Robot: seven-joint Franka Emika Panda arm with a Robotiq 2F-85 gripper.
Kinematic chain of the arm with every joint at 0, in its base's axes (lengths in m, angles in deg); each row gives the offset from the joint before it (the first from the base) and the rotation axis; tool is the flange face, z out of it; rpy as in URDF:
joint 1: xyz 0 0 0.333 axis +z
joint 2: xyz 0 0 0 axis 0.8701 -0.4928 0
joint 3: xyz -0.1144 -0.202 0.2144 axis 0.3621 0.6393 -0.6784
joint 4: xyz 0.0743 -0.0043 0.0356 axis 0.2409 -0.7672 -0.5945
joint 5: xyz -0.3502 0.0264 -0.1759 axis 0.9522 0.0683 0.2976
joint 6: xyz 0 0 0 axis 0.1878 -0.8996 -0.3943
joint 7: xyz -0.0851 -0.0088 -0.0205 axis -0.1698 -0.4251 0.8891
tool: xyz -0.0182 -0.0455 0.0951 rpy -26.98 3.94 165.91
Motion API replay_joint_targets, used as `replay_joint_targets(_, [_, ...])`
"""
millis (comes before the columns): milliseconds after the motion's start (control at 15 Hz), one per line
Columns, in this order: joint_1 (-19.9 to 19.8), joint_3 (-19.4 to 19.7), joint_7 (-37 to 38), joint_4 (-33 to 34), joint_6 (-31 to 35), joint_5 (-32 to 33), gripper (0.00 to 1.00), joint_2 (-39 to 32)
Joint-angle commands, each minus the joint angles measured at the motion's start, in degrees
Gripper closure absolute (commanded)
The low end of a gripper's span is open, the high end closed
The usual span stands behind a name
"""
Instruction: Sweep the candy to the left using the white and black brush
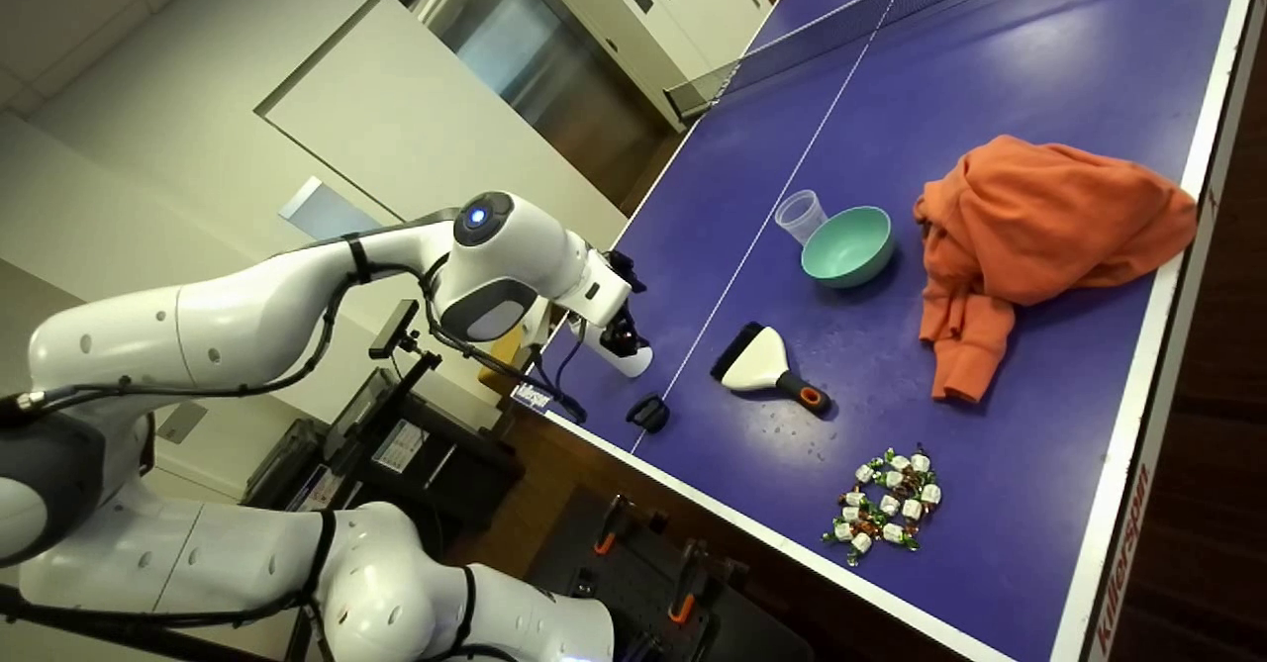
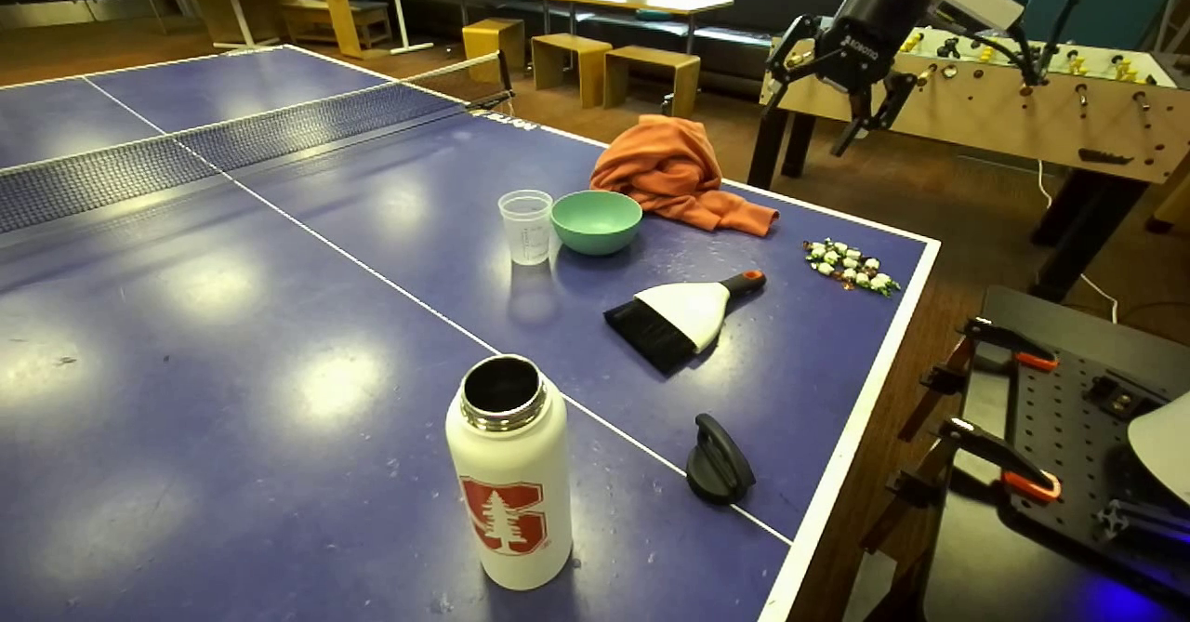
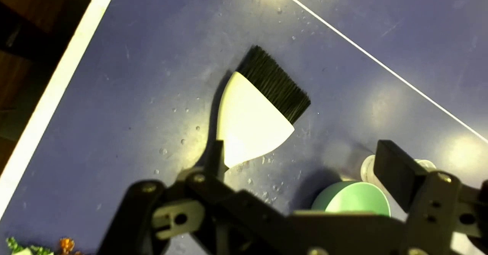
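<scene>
My arm is glossy white and rounded, with a black cable held along it by dark bands. Behind the pincer I see a dark round cap with a glowing blue light, and a grey oval panel. The pincer is black, with white lettering reading ROBOTIQ; in the wrist view it shows brassy screws and a pale drilled plate.

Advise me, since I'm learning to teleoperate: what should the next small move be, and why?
Probably shift the open jaws sideways over the black, orange-tipped handle of the white fan-shaped brush before lowering: in the wrist view one jaw hides the handle, which seems outside their gap, and the brush lies unheld.
</scene>
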Motion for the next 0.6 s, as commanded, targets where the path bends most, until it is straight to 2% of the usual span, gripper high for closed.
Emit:
replay_joint_targets(0, [-0.63,-0.48,-0.53,0.5,-0.33,-1.51,0.0,-1.07])
replay_joint_targets(267, [-0.26,-0.52,-0.52,1.32,-0.37,-2.38,0.0,-2.34])
replay_joint_targets(533, [-2.38,1.32,5.25,4.86,-1.43,-5.25,0.0,-8.06])
